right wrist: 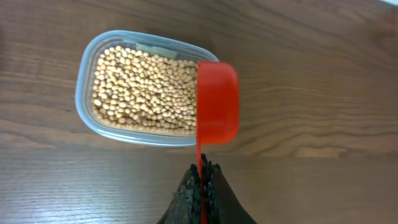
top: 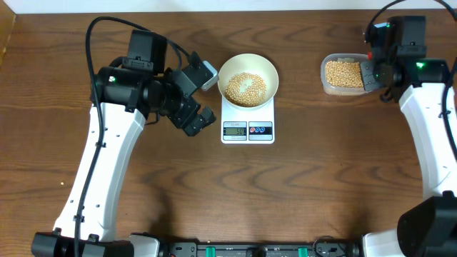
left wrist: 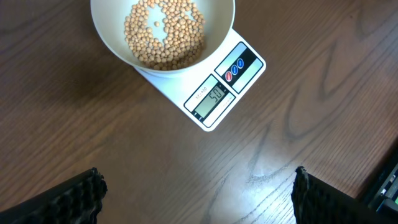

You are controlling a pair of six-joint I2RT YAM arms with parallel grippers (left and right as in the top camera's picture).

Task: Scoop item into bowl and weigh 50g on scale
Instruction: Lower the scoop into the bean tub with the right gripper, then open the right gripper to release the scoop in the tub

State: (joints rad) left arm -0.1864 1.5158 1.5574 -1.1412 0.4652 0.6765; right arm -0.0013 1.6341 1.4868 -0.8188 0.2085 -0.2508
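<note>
Beans [left wrist: 165, 34] are seen in the white bowl [left wrist: 109, 31], which is seated on the digital scale [left wrist: 177, 87], ahead of the left gripper [left wrist: 199, 196], just past its fingertips. The display [left wrist: 211, 99] looks to read 50, though the digits are small. Step judged: weight check, scooping likely done. The next move calls for the reading to be confirmed. If it is met, the red scoop [right wrist: 217, 102] can be set down; if short, 1 small dip more would be needed.

More beans are held in the clear plastic tub [right wrist: 81, 93], ahead and left of the right gripper [right wrist: 204, 186]. The scoop's handle is pinched between the right fingers, which are pressed together on it. Its cup is held over the tub's right end, and no beans are seen in it.

The left jaws are spread wide with nothing held, hung over bare table [left wrist: 93, 137], the arm bent in toward the scale.
</note>
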